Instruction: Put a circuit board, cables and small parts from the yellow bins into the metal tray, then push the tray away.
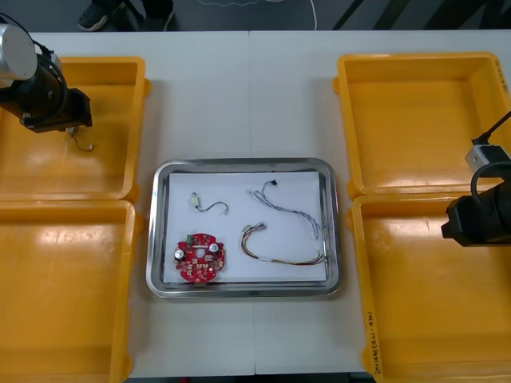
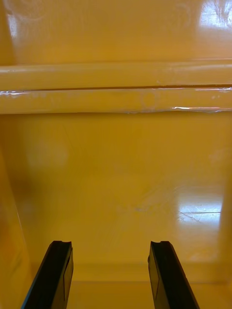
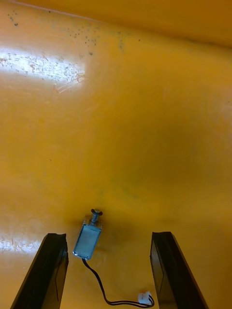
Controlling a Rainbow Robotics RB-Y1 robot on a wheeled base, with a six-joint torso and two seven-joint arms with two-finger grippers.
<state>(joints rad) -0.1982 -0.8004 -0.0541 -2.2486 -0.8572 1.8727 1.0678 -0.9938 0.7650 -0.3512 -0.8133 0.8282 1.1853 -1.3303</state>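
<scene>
front: steeply overhead, whole table (image 1: pixel 239 96); wrists: close above yellow bins (image 3: pixel 116 120)

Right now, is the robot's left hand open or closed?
Open: the left hand's two fingers stand well apart over the yellow bin's floor, with a small metal part lying between them, ungripped.

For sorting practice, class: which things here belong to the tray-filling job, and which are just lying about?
Job: metal tray holding circuit board and three cables; small metal part under open left hand; yellow bins; right hand over near right bin.
Lying about: table, white cord beyond it.
</scene>
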